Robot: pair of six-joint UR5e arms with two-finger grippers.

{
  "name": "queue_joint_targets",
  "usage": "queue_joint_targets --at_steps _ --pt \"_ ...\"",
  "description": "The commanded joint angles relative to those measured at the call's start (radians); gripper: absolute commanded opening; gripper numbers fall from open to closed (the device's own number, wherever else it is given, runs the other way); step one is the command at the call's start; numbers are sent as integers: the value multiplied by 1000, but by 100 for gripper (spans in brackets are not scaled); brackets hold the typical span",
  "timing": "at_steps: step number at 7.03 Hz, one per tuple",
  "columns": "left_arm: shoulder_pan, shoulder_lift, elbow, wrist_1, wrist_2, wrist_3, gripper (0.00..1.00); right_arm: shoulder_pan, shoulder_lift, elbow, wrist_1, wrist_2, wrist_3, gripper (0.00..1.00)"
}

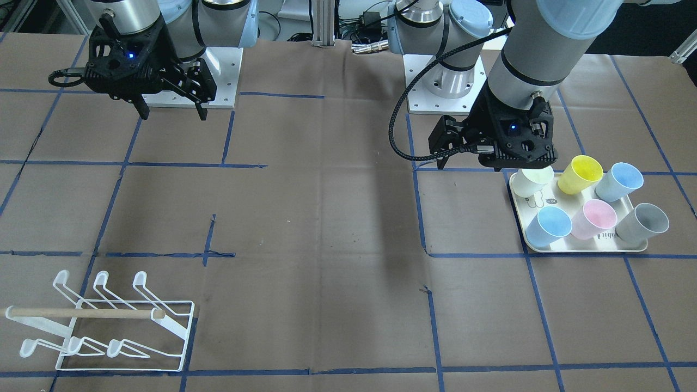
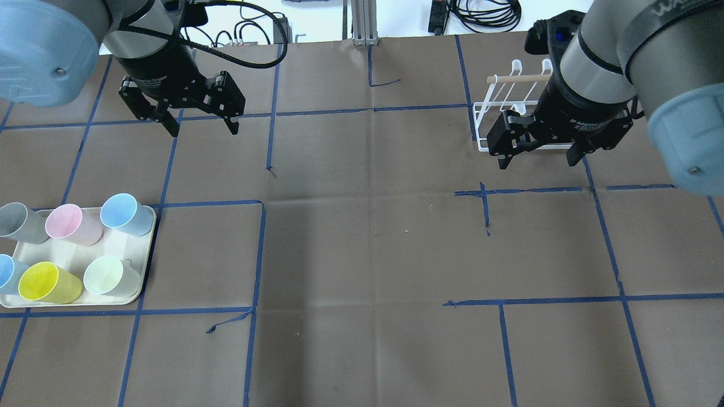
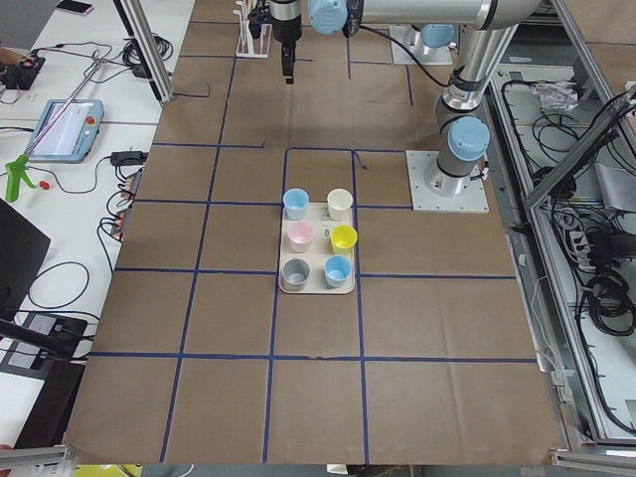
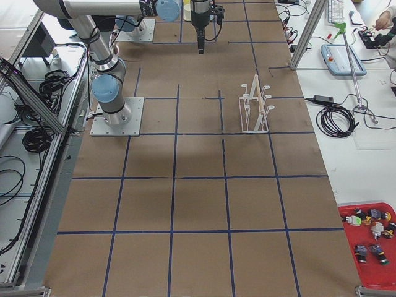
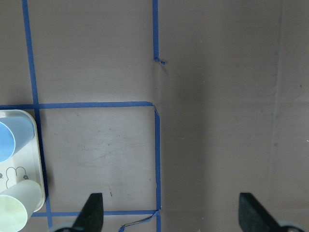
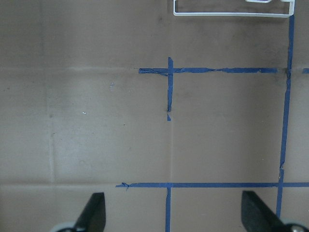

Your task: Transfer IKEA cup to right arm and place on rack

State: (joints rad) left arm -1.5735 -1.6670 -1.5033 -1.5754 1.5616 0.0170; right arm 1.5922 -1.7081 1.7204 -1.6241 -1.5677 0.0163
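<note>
Several plastic cups stand on a cream tray: grey, pink, blue, yellow, pale green and a second blue one at the view's edge. My left gripper is open and empty, hovering beyond the tray and beside the pale green cup in the front view. My right gripper is open and empty, hovering in front of the white wire rack, which it partly hides. The rack shows whole in the front view.
Brown paper with blue tape lines covers the table. In the left wrist view the tray sits at the lower left. The rack's base wire crosses the top of the right wrist view. Both arm bases stand at the robot's side.
</note>
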Motion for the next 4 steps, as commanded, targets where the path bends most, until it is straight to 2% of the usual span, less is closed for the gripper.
queue_joint_targets --at_steps 1,4 --pt "1 0 2 0 0 3 100 0 1 -1 0 3 2 100" --pt "9 12 -9 0 0 33 100 0 1 1 1 3 4 100"
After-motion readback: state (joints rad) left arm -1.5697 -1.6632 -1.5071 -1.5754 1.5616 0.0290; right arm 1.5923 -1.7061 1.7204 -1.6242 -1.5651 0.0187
